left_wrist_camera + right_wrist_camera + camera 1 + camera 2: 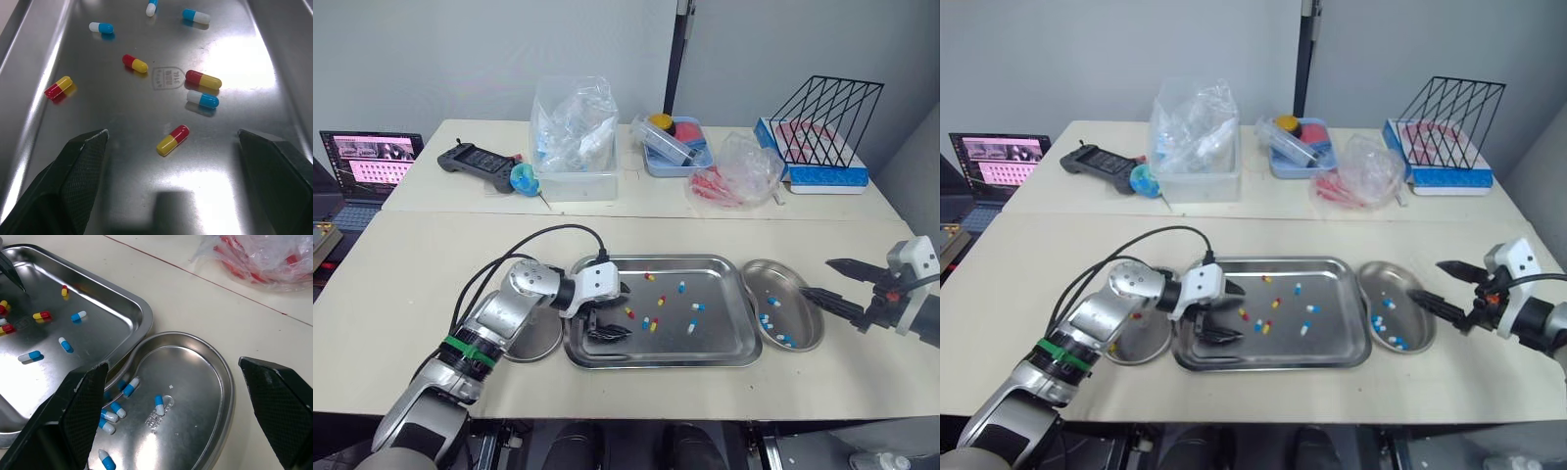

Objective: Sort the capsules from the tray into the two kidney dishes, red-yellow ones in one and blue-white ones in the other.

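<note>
A steel tray [717, 338] at the table's front middle holds several loose capsules, red-yellow [629, 313] and blue-white [697, 306]. My left gripper [607, 326] hangs open low over the tray's left part. In the left wrist view a red-yellow capsule [172, 139] lies on the tray floor between the spread fingers [83, 161], untouched. The left kidney dish [536, 345] is largely hidden by my left arm. The right kidney dish [788, 279] holds several blue-white capsules [159, 405]. My right gripper [815, 277] is open and empty, well above the table by the right dish's right side.
On the far table stand a clear plastic box with bags [573, 147], a blue tray [671, 147], a bag of red items [734, 176], a black wire rack [822, 122] and a controller [480, 164]. A laptop [372, 162] sits at far left.
</note>
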`<control>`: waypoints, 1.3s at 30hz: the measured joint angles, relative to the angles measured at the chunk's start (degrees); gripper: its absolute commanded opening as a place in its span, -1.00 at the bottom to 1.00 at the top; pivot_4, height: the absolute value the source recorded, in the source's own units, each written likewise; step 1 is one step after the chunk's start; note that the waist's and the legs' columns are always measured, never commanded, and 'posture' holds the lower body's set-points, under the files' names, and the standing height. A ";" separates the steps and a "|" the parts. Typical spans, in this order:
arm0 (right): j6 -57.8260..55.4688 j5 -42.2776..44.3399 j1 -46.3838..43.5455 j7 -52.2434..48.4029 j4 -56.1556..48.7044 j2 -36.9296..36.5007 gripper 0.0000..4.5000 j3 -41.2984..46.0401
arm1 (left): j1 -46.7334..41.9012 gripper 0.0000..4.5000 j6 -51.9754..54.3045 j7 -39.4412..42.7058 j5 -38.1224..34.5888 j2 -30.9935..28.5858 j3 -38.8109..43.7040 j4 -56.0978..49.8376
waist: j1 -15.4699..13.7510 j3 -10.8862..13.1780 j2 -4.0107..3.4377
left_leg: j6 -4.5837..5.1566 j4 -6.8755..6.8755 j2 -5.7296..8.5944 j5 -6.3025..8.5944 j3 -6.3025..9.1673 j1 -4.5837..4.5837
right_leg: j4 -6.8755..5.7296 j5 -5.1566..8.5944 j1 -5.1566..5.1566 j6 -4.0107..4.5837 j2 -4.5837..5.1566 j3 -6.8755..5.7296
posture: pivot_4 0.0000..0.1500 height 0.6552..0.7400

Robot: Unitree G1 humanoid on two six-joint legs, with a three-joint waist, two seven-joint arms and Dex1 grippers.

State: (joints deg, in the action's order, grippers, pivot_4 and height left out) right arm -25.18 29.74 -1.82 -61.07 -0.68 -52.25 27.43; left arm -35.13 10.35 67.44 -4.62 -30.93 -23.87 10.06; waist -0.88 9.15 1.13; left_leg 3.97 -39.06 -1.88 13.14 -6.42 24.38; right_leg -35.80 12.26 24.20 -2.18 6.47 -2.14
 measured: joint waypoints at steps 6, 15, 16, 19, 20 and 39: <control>0.07 0.80 0.75 0.92 -0.65 0.26 1.00 1.10 | -0.02 0.66 4.02 0.39 0.80 0.55 -0.44 -1.21 | 0.09 0.00 0.00 | 0.00 0.00 -0.02 0.00 0.01 -0.03 | -0.02 0.00 -0.01 0.00 -0.01 0.00 | 1.00 1.00; 0.16 0.90 0.83 1.82 -1.65 1.39 1.00 1.19 | -0.25 -0.66 8.61 0.56 2.39 0.46 -0.42 -3.68 | 0.07 -0.01 -0.01 | 0.00 -0.01 -0.01 0.00 0.03 -0.03 | -0.02 0.00 -0.02 0.00 -0.01 0.00 | 1.00 1.00; 0.16 0.91 0.83 1.97 -1.86 1.40 1.00 1.19 | -0.23 -0.80 9.61 0.46 2.44 0.36 -0.42 -4.36 | 0.08 -0.01 -0.01 | 0.00 -0.01 -0.02 0.00 0.03 -0.03 | -0.02 0.00 -0.02 0.00 -0.01 0.00 | 1.00 1.00; 0.16 0.93 0.82 2.22 -2.18 1.41 1.00 1.19 | 0.76 -0.99 12.40 0.04 2.18 0.12 0.10 -6.84 | 0.10 -0.01 -0.01 | 0.00 0.00 -0.02 0.00 0.03 -0.03 | -0.02 0.00 -0.01 0.00 -0.01 0.01 | 1.00 1.00; 0.16 0.93 0.81 2.28 -2.19 1.44 1.00 1.19 | 1.35 -0.99 13.09 -0.11 2.08 -0.05 0.28 -7.66 | 0.11 -0.01 -0.01 | 0.00 0.00 -0.02 0.00 0.03 -0.03 | -0.02 0.00 -0.02 0.00 -0.01 0.00 | 1.00 1.00; 0.94 0.85 -6.20 0.43 2.89 1.77 1.00 -2.68 | 5.01 -0.99 20.58 4.20 -9.98 -22.71 23.88 -7.84 | 0.40 0.01 -0.02 | -0.03 0.08 -0.05 -0.01 -0.01 -0.09 | -0.05 0.03 0.04 0.03 0.00 0.00 | 1.00 1.00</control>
State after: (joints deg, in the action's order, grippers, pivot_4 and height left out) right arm -24.24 30.59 -8.02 -60.64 2.21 -50.48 24.75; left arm -30.12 30.93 71.64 -14.60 -53.64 0.01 2.22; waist -0.48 9.15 1.10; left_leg 3.93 -38.98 -1.93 13.13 -6.42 24.30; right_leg -35.84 12.29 24.24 -2.15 6.47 -2.14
